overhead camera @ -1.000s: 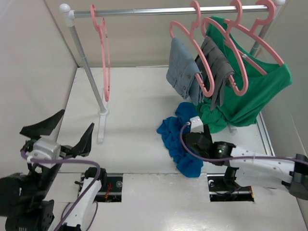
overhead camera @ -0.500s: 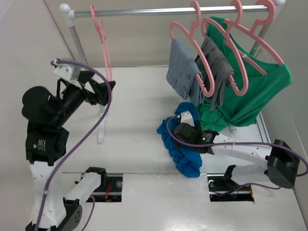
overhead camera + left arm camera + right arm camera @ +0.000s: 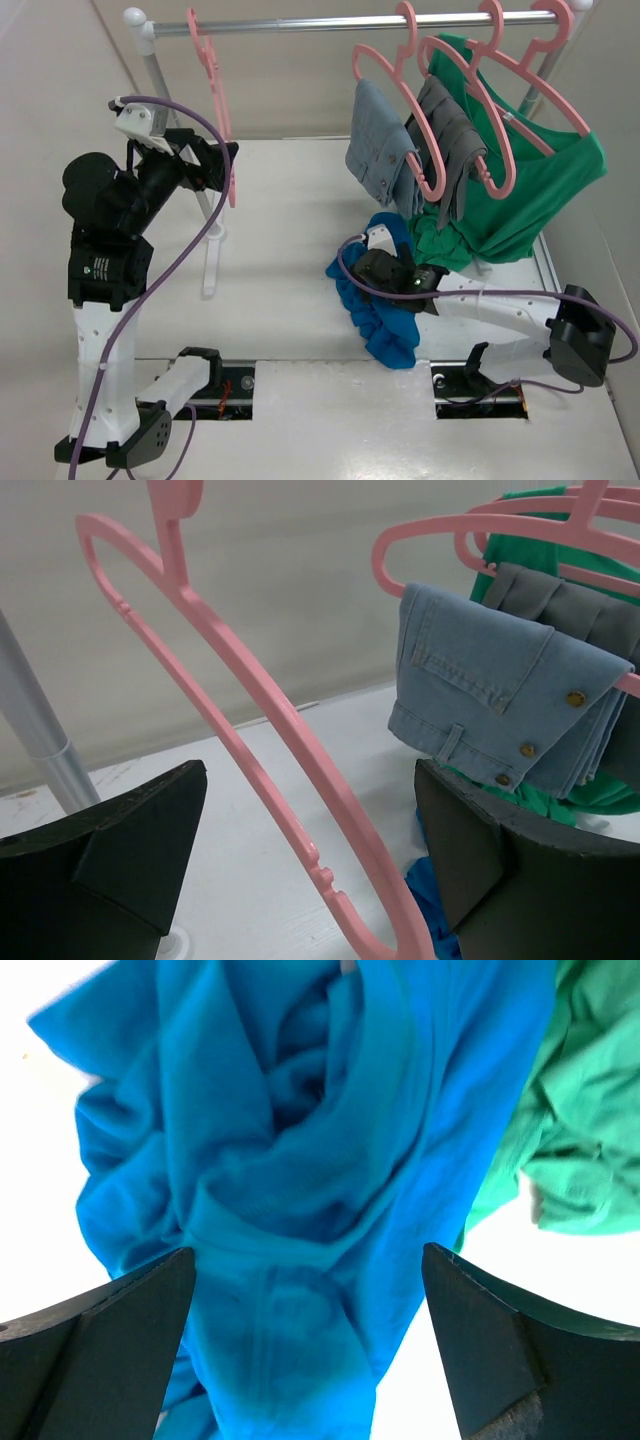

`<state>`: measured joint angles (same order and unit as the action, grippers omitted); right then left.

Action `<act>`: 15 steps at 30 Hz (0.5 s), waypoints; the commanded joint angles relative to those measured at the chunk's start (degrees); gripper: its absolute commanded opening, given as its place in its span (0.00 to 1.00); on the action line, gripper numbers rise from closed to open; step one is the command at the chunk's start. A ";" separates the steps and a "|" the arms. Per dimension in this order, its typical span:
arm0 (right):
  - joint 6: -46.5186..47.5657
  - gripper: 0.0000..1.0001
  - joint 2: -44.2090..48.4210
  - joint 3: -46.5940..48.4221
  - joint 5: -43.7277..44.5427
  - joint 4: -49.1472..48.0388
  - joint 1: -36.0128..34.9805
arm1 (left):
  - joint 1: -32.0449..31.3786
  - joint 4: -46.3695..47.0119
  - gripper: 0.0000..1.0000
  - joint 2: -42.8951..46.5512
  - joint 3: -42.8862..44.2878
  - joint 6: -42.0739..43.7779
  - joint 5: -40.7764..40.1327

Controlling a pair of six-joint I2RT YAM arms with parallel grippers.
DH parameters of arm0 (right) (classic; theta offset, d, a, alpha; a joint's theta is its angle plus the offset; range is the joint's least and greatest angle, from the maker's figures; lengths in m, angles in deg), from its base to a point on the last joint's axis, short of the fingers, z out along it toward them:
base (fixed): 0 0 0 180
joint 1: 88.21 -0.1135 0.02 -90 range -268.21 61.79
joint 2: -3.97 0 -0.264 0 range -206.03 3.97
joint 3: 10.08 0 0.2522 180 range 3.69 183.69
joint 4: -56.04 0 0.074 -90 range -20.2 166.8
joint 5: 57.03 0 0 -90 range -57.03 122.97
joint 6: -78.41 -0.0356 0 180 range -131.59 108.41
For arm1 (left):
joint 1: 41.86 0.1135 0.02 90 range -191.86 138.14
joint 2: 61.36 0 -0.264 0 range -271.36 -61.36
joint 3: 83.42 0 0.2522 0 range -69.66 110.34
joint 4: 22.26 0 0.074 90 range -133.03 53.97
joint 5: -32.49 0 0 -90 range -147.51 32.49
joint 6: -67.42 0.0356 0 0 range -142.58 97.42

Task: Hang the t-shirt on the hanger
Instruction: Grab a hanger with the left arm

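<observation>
Plainly, the hanger (image 3: pixel 300 750) crosses inside the left claw (image 3: pixel 310 780) (spread wide, unclamped); right claw (image 3: pixel 308 1255) gapes over the t-shirt (image 3: pixel 300 1160).

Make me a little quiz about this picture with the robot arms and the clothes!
1. True or false: the left gripper is shut tight on the empty pink hanger.
2. What lies right below the right gripper? A. the blue t-shirt B. a pair of jeans C. a grey towel
3. What colour is the shirt that hangs from the rail?

Key: 1. False: its jaws stand open, one on each side of the hanger. 2. A. 3. Green.
</observation>
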<state>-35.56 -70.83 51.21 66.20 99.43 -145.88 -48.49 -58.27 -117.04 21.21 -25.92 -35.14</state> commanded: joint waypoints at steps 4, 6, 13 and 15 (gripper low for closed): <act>4.71 0.99 -3.32 4.68 1.66 -0.45 0.19 | 0.22 3.96 0.84 -0.04 -1.13 -1.59 2.68; 4.72 0.99 -3.33 4.68 1.05 -0.45 0.72 | 0.22 3.96 0.84 -0.56 -1.13 -0.02 2.68; 4.72 0.99 -2.80 2.92 -0.10 -3.35 1.24 | 0.22 -1.66 0.48 -3.12 0.71 4.91 -1.97; 4.72 0.99 -2.80 2.92 -0.10 -3.87 1.24 | 0.22 -1.67 0.37 -2.42 0.71 6.75 -2.60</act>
<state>-31.28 -74.44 53.81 66.09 98.49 -144.89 -48.49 -60.39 -120.52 20.53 -21.98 -35.93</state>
